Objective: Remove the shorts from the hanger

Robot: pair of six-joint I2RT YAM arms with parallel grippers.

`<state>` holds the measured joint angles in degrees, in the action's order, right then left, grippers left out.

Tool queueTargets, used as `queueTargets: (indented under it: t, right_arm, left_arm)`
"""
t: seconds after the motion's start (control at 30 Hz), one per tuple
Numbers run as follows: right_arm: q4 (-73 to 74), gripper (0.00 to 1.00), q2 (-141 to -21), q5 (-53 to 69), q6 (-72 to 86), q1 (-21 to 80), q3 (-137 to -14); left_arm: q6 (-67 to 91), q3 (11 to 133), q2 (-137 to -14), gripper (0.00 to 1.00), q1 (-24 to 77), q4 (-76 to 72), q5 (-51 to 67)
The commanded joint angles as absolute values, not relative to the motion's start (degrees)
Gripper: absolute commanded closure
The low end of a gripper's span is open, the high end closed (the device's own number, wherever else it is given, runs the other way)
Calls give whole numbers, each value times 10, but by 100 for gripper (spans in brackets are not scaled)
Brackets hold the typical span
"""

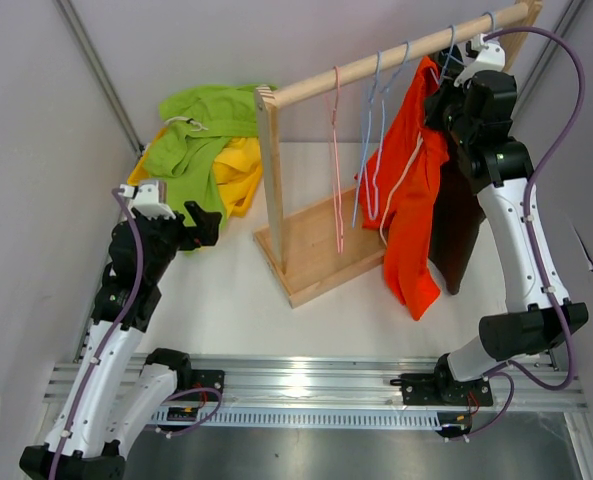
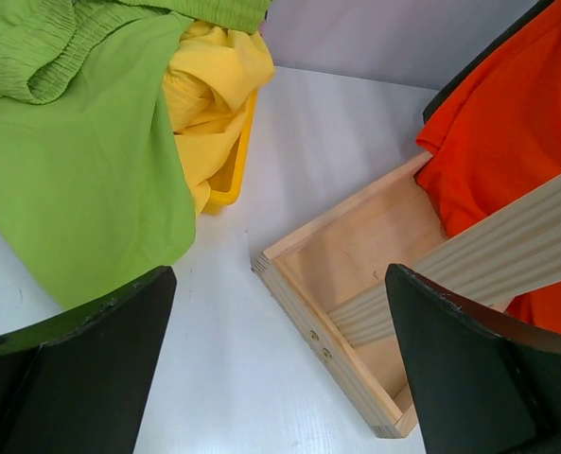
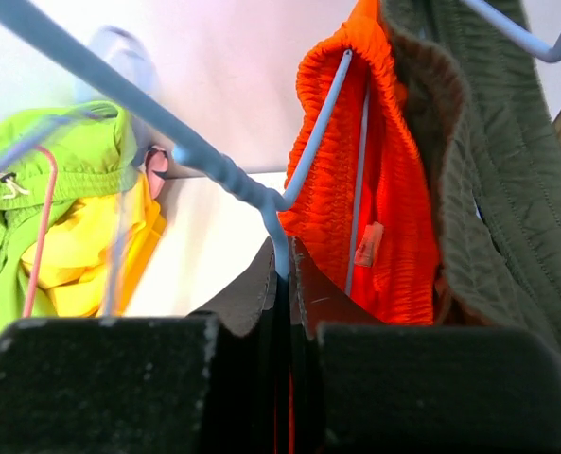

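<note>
Roughly halfway, I judge: the pale wooden rack [image 1: 311, 265] is carrying three bare wire hangers [image 1: 336, 150], while crinkly lime green shorts [image 1: 196, 140] and yellow shorts [image 1: 238, 172] are lying heaped at the far left. The soft orange shorts [image 1: 411, 200] and ribbed dark olive-brown shorts [image 1: 459, 235] are hanging on the rail, awaiting removal. The right gripper [image 3: 285, 274] is pinching the orange pair's thin blue hanger [image 3: 214, 156]. The left gripper [image 1: 208, 222] is hovering with jaws spread, holding nothing.

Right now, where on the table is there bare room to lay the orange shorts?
Free: the white tabletop between the left gripper, the wooden stand base and the aluminium rail. Crowded: the back-left corner, piled with lime green shorts and yellow shorts.
</note>
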<state>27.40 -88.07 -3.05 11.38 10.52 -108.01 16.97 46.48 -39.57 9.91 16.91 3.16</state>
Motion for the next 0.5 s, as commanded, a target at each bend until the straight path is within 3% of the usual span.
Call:
queueTargets:
  t: [0.0, 0.2, 0.47]
  right_arm:
    - [264, 100, -843, -32, 124, 110, -1109]
    - [290, 100, -813, -30, 126, 130, -1131]
    - [323, 100, -765, -14, 122, 138, -1129]
  left_arm:
    - [149, 475, -388, 1, 134, 153, 43]
    - [115, 577, -414, 1, 292, 184, -60]
    - [103, 702, -487, 1, 382, 200, -92]
